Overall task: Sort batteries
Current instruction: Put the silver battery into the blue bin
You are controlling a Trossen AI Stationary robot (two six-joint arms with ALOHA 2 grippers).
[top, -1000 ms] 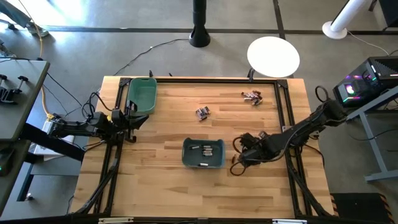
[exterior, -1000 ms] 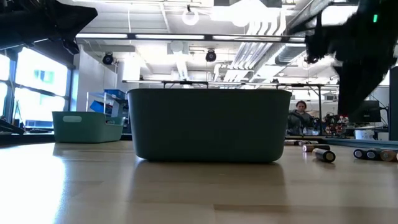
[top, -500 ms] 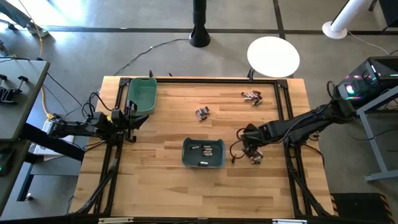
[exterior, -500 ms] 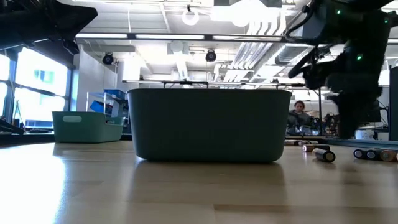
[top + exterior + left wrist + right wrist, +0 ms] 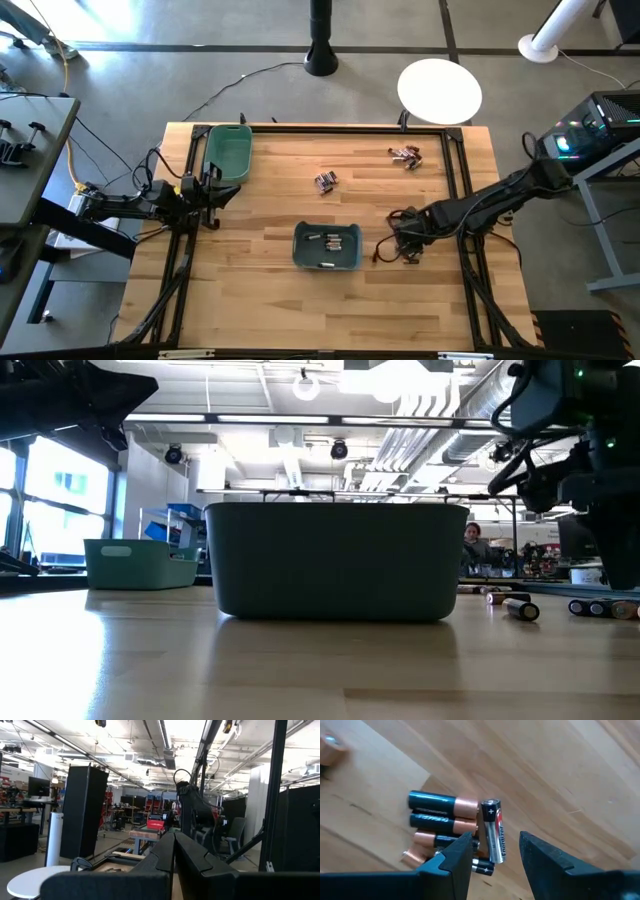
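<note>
The light wooden plank table [image 5: 270, 300] with its black frame carries everything. At its far left corner stands a green rectangular plastic bin [image 5: 227, 153], and near the middle toward the front sits a smaller teal rectangular plastic bin [image 5: 327, 247] with a few cells lying inside; in the low view this teal bin [image 5: 337, 560] fills the centre.

The left arm waits at the table's left edge beside the green bin, its left gripper [image 5: 207, 195] with jaws pressed together and holding nothing.

The right arm reaches in from the right side, and the right gripper [image 5: 408, 238] hangs low over the table just right of the teal bin. Its jaws are spread and empty, the two dark fingers [image 5: 455, 860] standing on either side of a small heap of batteries.

That heap, the cluster of small cylindrical copper-and-black batteries [image 5: 452, 830], lies on the table directly under the right gripper, with one silver-and-black cell [image 5: 493, 830] lying across the others' ends between the open jaws. Two more small groups of cells lie well apart: one [image 5: 325, 181] behind the teal bin, another [image 5: 405, 154] near the far right corner.
</note>
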